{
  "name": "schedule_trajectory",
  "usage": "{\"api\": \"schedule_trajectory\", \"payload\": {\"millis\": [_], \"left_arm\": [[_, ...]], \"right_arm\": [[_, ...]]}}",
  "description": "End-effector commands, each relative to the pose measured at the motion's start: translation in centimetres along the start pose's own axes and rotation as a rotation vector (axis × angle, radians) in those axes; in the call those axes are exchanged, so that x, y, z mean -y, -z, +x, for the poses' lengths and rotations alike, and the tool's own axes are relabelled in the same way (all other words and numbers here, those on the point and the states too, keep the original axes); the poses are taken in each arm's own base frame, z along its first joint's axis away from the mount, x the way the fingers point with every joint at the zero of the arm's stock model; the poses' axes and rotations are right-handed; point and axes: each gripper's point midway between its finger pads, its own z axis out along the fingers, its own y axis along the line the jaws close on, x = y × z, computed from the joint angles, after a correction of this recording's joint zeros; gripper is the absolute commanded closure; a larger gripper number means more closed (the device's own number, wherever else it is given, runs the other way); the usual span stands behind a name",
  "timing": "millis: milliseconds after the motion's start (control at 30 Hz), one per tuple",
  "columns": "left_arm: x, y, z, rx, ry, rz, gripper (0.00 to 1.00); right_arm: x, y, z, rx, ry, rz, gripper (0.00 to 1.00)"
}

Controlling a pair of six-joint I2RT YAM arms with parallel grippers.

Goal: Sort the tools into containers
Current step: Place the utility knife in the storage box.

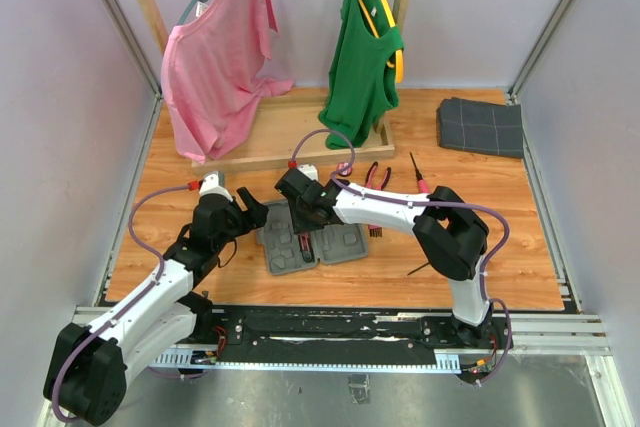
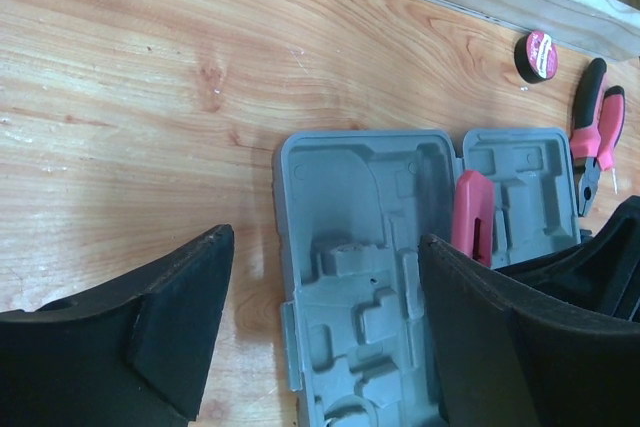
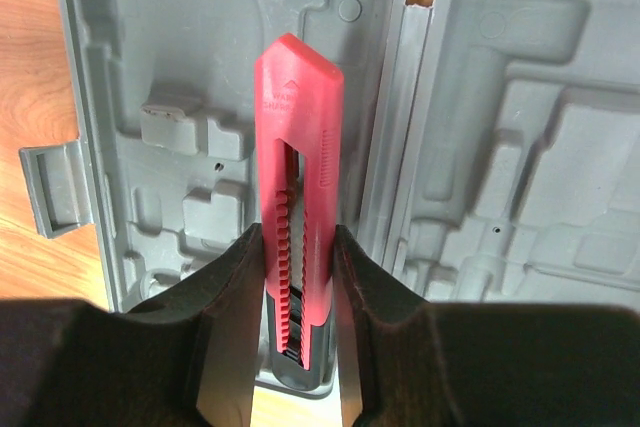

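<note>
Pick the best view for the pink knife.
Right wrist: the pink knife fills mid-frame, nearly full length, clamped by the right gripper over the grey case. Left wrist shows only its pink end, the rest hidden. Top external shows just a tiny red bit by the gripper.

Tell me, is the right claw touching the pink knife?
Touching. The right wrist view shows the right claw shut on the knife, with both fingers pressed against its sides and no gap.
</note>
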Motion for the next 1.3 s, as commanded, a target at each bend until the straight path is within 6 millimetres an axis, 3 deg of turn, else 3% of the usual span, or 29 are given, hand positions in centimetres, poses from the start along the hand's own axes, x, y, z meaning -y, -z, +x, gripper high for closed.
{"api": "schedule_trajectory", "payload": {"millis": [0, 467, 800, 1267], "left_arm": [[-0.7, 0.0, -0.2, 0.013, -0.013, -0.020, 0.21], [-0.7, 0.1, -0.2, 0.015, -0.015, -0.024, 0.19], [-0.7, 0.0, -0.1, 0.010, -0.013, -0.025, 0.19], [-0.8, -0.4, 0.4, -0.013, -0.009, -0.035, 0.20]], "right_arm": [[0.4, 0.1, -0.6, 0.014, 0.016, 0.044, 0.70], [0.5, 0.3, -0.4, 0.006, 0.034, 0.054, 0.60], [0.2, 1.1, -1.1, 0.035, 0.127, 0.044, 0.78], [-0.1, -0.3, 0.1, -0.041, 0.182, 0.042, 0.80]]}}
